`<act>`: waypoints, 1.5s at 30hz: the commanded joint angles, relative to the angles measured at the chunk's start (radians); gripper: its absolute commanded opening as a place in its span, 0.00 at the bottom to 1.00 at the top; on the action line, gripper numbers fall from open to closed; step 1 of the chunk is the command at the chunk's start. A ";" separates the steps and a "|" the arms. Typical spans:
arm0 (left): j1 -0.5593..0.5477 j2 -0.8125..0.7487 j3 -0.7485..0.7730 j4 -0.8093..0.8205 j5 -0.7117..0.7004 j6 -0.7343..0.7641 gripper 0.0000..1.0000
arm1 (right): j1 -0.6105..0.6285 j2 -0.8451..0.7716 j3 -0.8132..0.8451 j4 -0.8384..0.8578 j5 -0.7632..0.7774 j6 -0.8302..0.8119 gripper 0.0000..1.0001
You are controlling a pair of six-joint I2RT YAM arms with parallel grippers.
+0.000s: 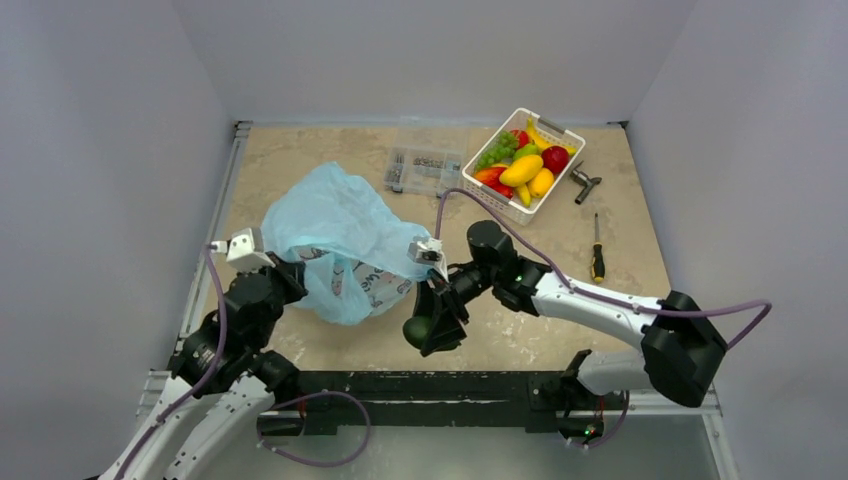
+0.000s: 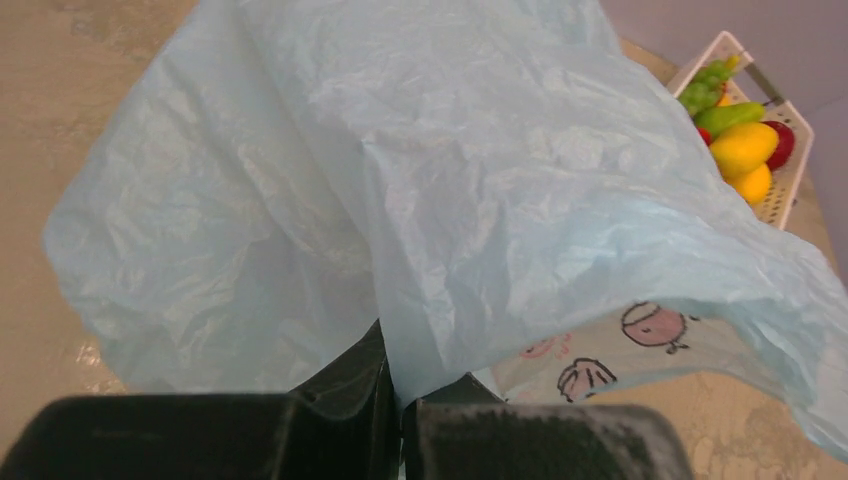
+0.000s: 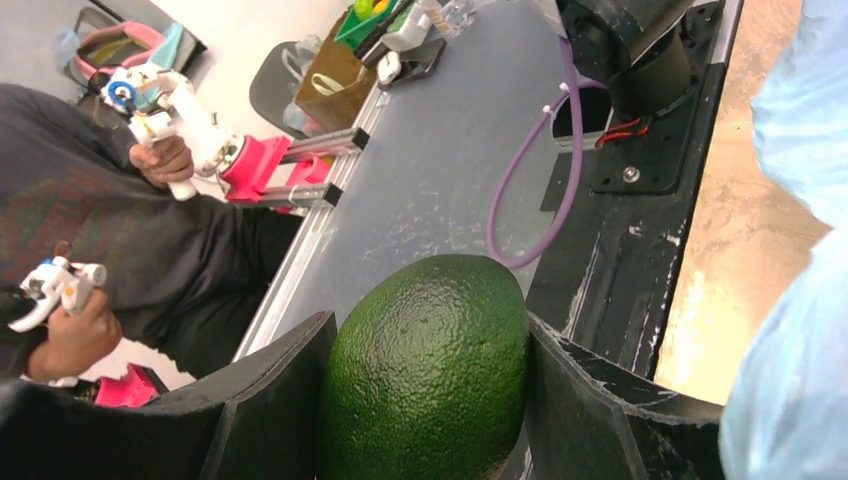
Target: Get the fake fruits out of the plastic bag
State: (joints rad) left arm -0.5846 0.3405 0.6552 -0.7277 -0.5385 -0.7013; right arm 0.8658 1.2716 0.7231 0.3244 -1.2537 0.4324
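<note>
The light blue plastic bag (image 1: pixel 335 235) with a cartoon print lies crumpled at the table's left-centre and fills the left wrist view (image 2: pixel 450 180). My left gripper (image 1: pixel 292 272) is shut on a fold of the bag's near edge (image 2: pixel 400 390). My right gripper (image 1: pixel 430 325) is shut on a dark green fake avocado (image 3: pixel 430 370), held just right of the bag near the table's front edge. The avocado also shows in the top view (image 1: pixel 418 328). Green grapes (image 1: pixel 497 150) and a dark red fruit (image 1: pixel 556 158) lie in the white basket (image 1: pixel 495 200). What is inside the bag is hidden.
The basket at the back right also holds yellow mangoes and a banana. A clear parts box (image 1: pixel 425 168) stands behind the bag. A metal tool (image 1: pixel 583 183) and a screwdriver (image 1: pixel 597 255) lie at the right. A seated person (image 3: pixel 120 250) shows beyond the table's near edge.
</note>
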 commanded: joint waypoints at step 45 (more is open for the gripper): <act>0.189 0.342 0.235 -0.131 0.264 0.180 0.61 | -0.553 0.321 0.660 -0.633 1.261 -0.021 0.00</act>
State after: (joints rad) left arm -0.3996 0.7567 0.8207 -0.7704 -0.3710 -0.4793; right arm 0.3813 1.5154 1.2449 -0.1867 -0.1917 0.4534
